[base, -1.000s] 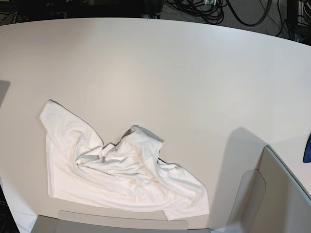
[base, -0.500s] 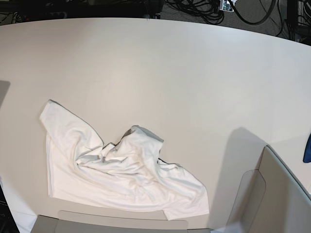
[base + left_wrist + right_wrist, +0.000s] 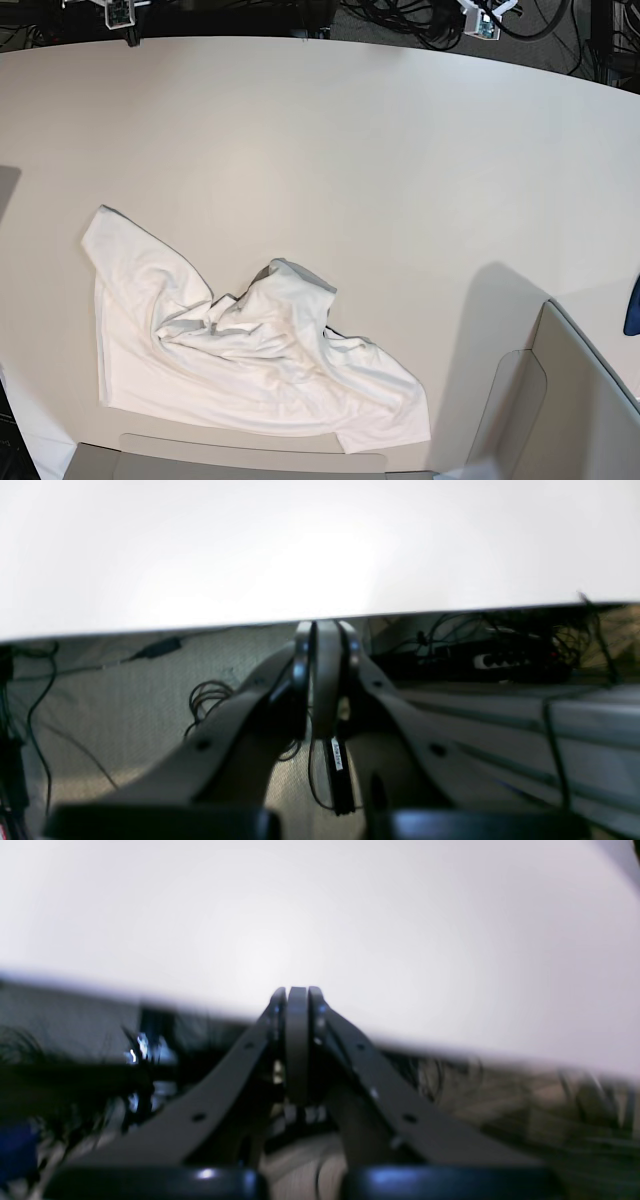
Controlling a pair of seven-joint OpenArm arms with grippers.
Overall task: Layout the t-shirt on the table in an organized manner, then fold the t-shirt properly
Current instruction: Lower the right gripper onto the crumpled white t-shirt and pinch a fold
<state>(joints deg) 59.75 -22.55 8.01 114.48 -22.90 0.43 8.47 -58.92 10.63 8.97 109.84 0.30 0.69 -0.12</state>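
Observation:
The t-shirt (image 3: pixel 240 345) lies crumpled on the table (image 3: pixel 350 150) at the near left, plain white side up, with one sleeve spread toward the left and a ridge bunched in the middle. No print shows. My left gripper (image 3: pixel 326 630) is shut with nothing between its fingers, hanging at the table's far edge (image 3: pixel 300 545). My right gripper (image 3: pixel 296 992) is likewise shut and empty over the same far edge (image 3: pixel 300 915). In the base view only a small part of each arm pokes in at the top, the left (image 3: pixel 482 22) and the right (image 3: pixel 118 12), far from the shirt.
A grey panel (image 3: pixel 585 400) stands at the near right corner and another (image 3: pixel 250 462) along the near edge. A blue object (image 3: pixel 633 305) sits at the right border. Cables (image 3: pixel 420 15) and a power strip (image 3: pixel 505 660) lie on the floor beyond the table.
Small parts of both arms have come into the base view at the top edge. The t-shirt has not moved.

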